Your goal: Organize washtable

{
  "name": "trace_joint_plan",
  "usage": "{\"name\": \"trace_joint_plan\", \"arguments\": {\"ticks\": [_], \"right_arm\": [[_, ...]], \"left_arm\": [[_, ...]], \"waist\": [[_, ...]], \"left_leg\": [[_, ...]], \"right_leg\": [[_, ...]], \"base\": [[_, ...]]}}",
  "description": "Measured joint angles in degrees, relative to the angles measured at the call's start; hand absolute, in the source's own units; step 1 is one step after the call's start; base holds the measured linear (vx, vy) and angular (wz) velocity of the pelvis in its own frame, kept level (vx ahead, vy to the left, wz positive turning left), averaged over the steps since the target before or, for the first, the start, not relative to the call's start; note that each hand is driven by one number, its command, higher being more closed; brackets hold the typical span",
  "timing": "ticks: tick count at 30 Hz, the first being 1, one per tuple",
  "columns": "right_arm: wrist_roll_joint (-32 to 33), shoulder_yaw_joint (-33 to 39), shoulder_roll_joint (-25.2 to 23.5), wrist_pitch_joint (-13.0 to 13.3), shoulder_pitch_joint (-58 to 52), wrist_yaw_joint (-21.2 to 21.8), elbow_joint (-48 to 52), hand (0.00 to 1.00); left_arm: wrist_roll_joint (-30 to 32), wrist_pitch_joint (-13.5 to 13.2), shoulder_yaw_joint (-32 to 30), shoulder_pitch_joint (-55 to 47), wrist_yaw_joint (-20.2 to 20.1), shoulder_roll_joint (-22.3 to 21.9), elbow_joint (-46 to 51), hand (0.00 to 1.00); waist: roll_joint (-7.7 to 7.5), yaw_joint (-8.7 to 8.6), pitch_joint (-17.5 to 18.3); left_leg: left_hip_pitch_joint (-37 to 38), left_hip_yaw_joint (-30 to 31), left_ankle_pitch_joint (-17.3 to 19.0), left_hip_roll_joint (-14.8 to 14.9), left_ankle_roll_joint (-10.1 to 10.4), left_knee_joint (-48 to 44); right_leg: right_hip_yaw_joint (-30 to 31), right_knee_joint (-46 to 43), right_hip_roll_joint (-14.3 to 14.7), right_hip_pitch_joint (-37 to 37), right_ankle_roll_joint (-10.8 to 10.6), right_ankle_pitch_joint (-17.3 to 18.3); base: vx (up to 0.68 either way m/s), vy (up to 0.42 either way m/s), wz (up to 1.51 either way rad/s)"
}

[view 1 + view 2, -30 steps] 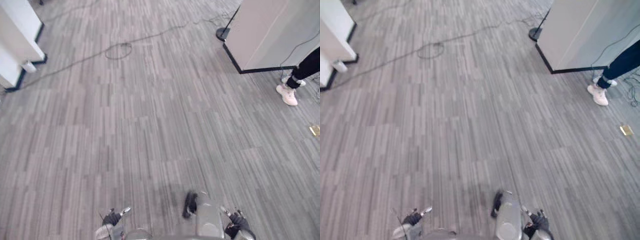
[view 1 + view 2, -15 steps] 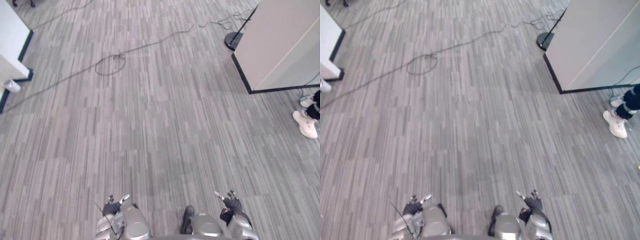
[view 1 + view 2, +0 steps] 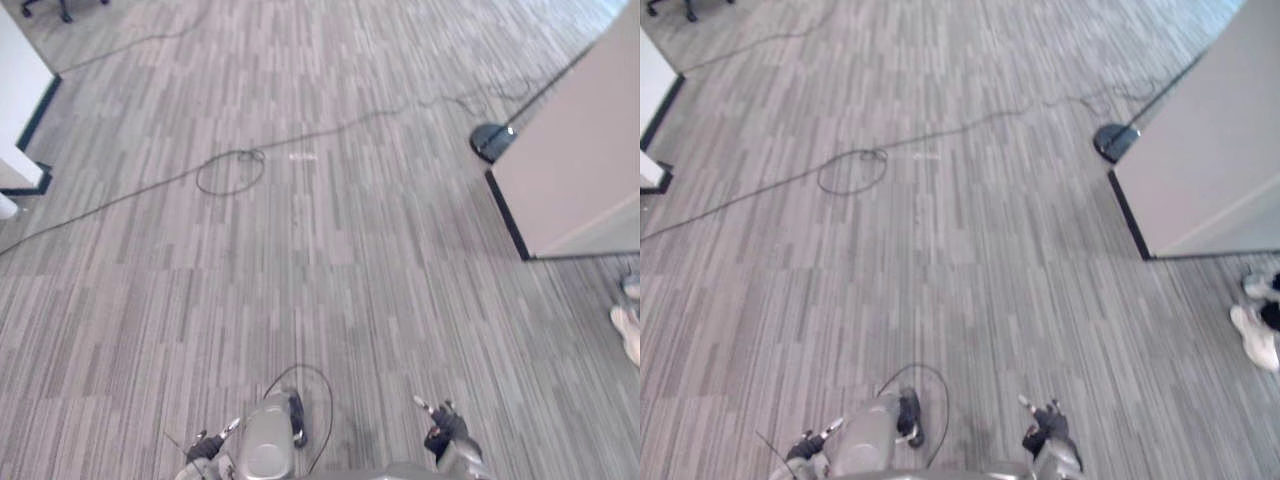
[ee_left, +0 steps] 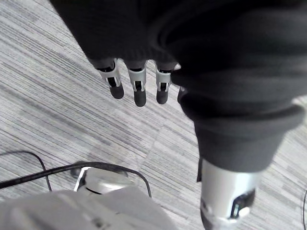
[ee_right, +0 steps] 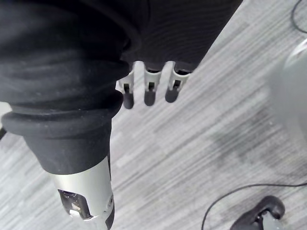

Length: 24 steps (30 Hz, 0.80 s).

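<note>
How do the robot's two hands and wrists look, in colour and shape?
The left hand has slim silver fingers with rounded dark tips and a thicker silver thumb. A black ribbed cover wraps its back and wrist like a sleeve. The right hand looks the same.

Count: at least 2 floor cables point(image 3: 228, 172); 1 round stand base point(image 3: 493, 141); left panel point(image 3: 15, 90) and right panel point(image 3: 580, 160), total 2; 2 white shoes point(image 3: 1253, 336) at right edge; left hand point(image 4: 139, 88) and right hand point(image 3: 443, 432), total 2.
</note>
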<state>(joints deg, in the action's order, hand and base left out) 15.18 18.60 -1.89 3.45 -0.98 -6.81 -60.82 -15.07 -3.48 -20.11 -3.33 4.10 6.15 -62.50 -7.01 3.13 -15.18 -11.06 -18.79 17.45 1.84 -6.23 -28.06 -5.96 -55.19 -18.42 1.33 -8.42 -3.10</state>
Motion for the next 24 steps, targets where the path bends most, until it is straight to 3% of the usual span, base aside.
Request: {"name": "trace_joint_plan", "arguments": {"ticks": [1,2,4,5,6,7,9,10,11,12,13,14,15,16,17,18,20,21,22,23,24], "right_arm": [[0.13,0.31,0.17,-0.18,-0.52,0.52,-0.69,0.00],[0.51,1.62,0.32,0.04,-0.65,0.75,0.80,0.00],[0.49,1.75,1.15,0.52,-1.18,0.97,2.28,0.00],[0.46,1.78,1.60,0.55,-1.19,1.00,2.33,0.00],[0.45,2.15,2.24,0.50,-1.60,1.06,2.20,0.00],[0.47,2.99,2.33,0.41,-1.89,1.05,1.83,0.00],[0.44,3.87,2.27,0.01,-2.85,0.83,1.41,0.00],[0.45,3.91,2.48,-0.03,-4.11,0.89,1.39,0.00],[0.54,4.14,2.56,-0.12,-4.66,0.89,1.28,0.00],[0.35,4.76,3.06,-0.20,-5.19,0.97,1.03,0.00],[0.25,4.86,3.55,-0.28,-5.14,1.04,1.04,0.00],[0.10,4.63,4.53,-0.41,-5.05,1.22,1.16,0.00],[0.10,3.95,5.21,-0.47,-4.96,1.19,1.65,0.00],[0.19,3.50,5.48,-0.27,-4.48,1.05,1.68,0.00],[0.71,3.39,4.73,-0.28,-3.38,0.73,1.55,0.00],[1.29,3.16,4.20,-0.16,-2.94,0.71,1.57,0.00],[2.34,1.70,3.44,0.08,-0.58,0.80,1.43,0.00],[2.34,1.77,3.21,0.12,0.18,0.80,1.46,0.00],[2.33,2.20,2.68,0.17,1.28,0.80,1.48,0.00],[2.33,2.62,2.40,0.43,1.67,0.80,1.55,0.00],[2.33,2.92,2.38,0.58,1.66,0.79,1.54,0.00]], "left_arm": [[-0.02,0.06,0.05,-0.79,0.10,-0.14,-0.04,0.00],[-0.03,0.11,0.87,-1.47,0.14,-0.39,-0.02,0.00],[0.10,0.14,2.69,-1.14,-0.02,-0.53,0.04,0.00],[0.16,0.05,2.75,-0.52,-0.06,-0.68,0.04,0.00],[1.19,-0.26,2.88,0.82,-0.04,-1.00,0.07,0.00],[1.96,-0.68,3.28,1.75,-0.01,-1.41,0.05,0.00],[3.44,-0.79,3.02,1.47,0.00,-2.04,-0.15,0.00],[4.40,-0.85,1.93,-0.48,-0.02,-2.68,-0.05,0.00],[4.44,-0.97,1.40,-1.01,-0.06,-2.84,-0.05,0.00],[4.57,-0.97,0.12,-1.50,-0.18,-3.12,-0.21,0.00],[4.57,-0.94,-0.44,-1.53,-0.22,-3.47,-0.29,0.00],[4.56,-0.90,-0.82,-1.95,-0.19,-4.54,-0.60,0.00],[4.48,-0.91,-1.46,-2.67,-0.25,-5.23,-0.92,0.00],[4.39,-0.88,-2.28,-2.72,-0.34,-5.34,-1.06,0.00],[4.28,-0.88,-2.76,-2.68,-0.34,-4.75,-1.04,0.00],[4.09,-0.91,-2.74,-2.86,-0.35,-4.37,-0.98,0.00],[3.25,-0.93,-2.42,-3.05,-0.40,-3.78,-0.35,0.00],[3.18,-0.90,-2.38,-3.08,-0.45,-3.74,-0.26,0.00],[2.96,-0.85,-2.18,-3.10,-0.43,-3.95,-0.10,0.00],[2.58,-0.78,-1.97,-3.33,-0.61,-3.76,0.04,0.00],[2.58,-0.79,-1.77,-3.52,-0.72,-3.86,0.03,0.00]], "waist": [[1.02,-1.09,-0.62],[1.78,-2.24,-0.83],[3.54,-3.45,-0.55],[3.77,-3.98,-0.45],[3.93,-4.37,-0.45],[3.79,-4.32,-0.36],[3.76,-4.48,-0.23],[4.74,-5.04,0.81],[4.97,-5.34,1.39],[6.31,-5.18,2.73],[7.13,-5.12,2.69],[9.83,-4.90,2.59],[10.76,-4.22,2.42],[11.14,-3.83,2.18],[10.28,-3.33,1.83],[8.94,-2.93,1.58],[7.09,-1.46,1.44],[6.96,-1.24,1.32],[6.34,-0.60,0.99],[6.06,-0.52,0.87],[6.46,-0.61,0.98]], "left_leg": [[4.80,0.79,0.09,-1.02,-0.11,3.54],[10.20,1.29,0.02,-1.29,-0.23,7.43],[15.63,3.23,0.10,-1.31,0.18,12.17],[16.88,4.07,0.22,-1.28,0.63,13.14],[18.70,6.18,0.52,-1.26,2.24,14.40],[20.76,7.86,1.33,-1.20,4.00,15.55],[25.70,8.83,3.27,-0.54,7.13,17.75],[28.79,9.69,5.09,1.21,9.23,17.94],[28.86,10.30,5.71,2.36,10.28,15.48],[23.57,10.47,3.37,7.20,14.25,-0.70],[21.50,10.34,0.49,9.26,14.21,-6.96],[18.53,9.88,-6.56,13.42,12.77,-16.48],[15.47,8.41,-14.74,17.55,12.15,-24.65],[12.37,6.60,-12.69,20.34,10.50,-32.19],[8.66,5.04,-9.05,21.00,8.92,-37.64],[6.88,4.05,-7.63,20.62,9.39,-38.20],[-1.37,2.65,-4.63,17.66,11.01,-30.06],[-2.98,2.45,-4.48,16.87,11.28,-25.31],[-4.16,2.18,-4.77,14.24,11.54,-11.99],[-3.99,3.19,-7.52,11.17,13.09,4.19],[-3.82,4.14,-9.74,10.08,13.40,12.20]], "right_leg": [[-0.29,-5.97,2.29,-5.66,1.14,6.54],[-4.08,-6.53,3.89,-10.29,3.27,12.03],[-11.39,1.81,4.48,-15.93,5.07,15.99],[-13.11,6.92,4.46,-17.37,5.06,16.16],[-15.25,20.72,4.41,-19.16,4.87,14.81],[-16.98,34.93,4.37,-19.55,4.16,10.94],[-17.94,46.20,4.63,-20.38,3.46,7.61],[-17.52,44.89,5.62,-20.99,4.31,7.36],[-16.16,43.00,6.71,-21.14,6.52,3.67],[-14.86,39.78,9.13,-19.96,9.51,-2.01],[-15.65,39.28,10.14,-18.52,9.80,-2.76],[-16.29,39.64,12.83,-15.52,10.32,-0.59],[-16.06,41.32,15.36,-12.13,10.99,1.00],[-15.42,42.90,16.95,-8.59,11.41,2.32],[-13.88,44.81,17.30,-3.76,11.15,3.73],[-12.97,45.98,17.20,-1.59,10.86,4.20],[-10.63,51.28,16.46,5.67,9.73,5.16],[-10.26,52.10,16.21,6.97,9.45,5.34],[-9.72,53.55,15.05,9.53,8.04,6.23],[-9.61,55.03,13.83,12.53,5.84,7.72],[-9.48,55.85,13.61,13.81,4.96,8.59]], "base": [[0.47,0.034,0.26],[0.55,0.040,0.25],[0.43,0.026,0.43],[0.47,-0.020,0.89],[0.55,-0.082,1.02],[0.60,-0.112,0.95],[0.71,-0.190,0.63],[0.79,-0.236,0.59],[1.02,-0.347,0.52],[0.87,-0.315,0.29],[1.01,-0.361,0.05],[0.81,-0.235,-0.23],[0.79,-0.196,-0.41],[0.74,-0.158,-0.47],[0.56,-0.123,-0.42],[0.66,-0.150,-0.47],[0.69,-0.083,-0.54],[0.60,0.012,-0.61],[0.58,0.084,-0.53],[0.45,0.112,-0.45],[0.68,0.269,-0.41]]}}
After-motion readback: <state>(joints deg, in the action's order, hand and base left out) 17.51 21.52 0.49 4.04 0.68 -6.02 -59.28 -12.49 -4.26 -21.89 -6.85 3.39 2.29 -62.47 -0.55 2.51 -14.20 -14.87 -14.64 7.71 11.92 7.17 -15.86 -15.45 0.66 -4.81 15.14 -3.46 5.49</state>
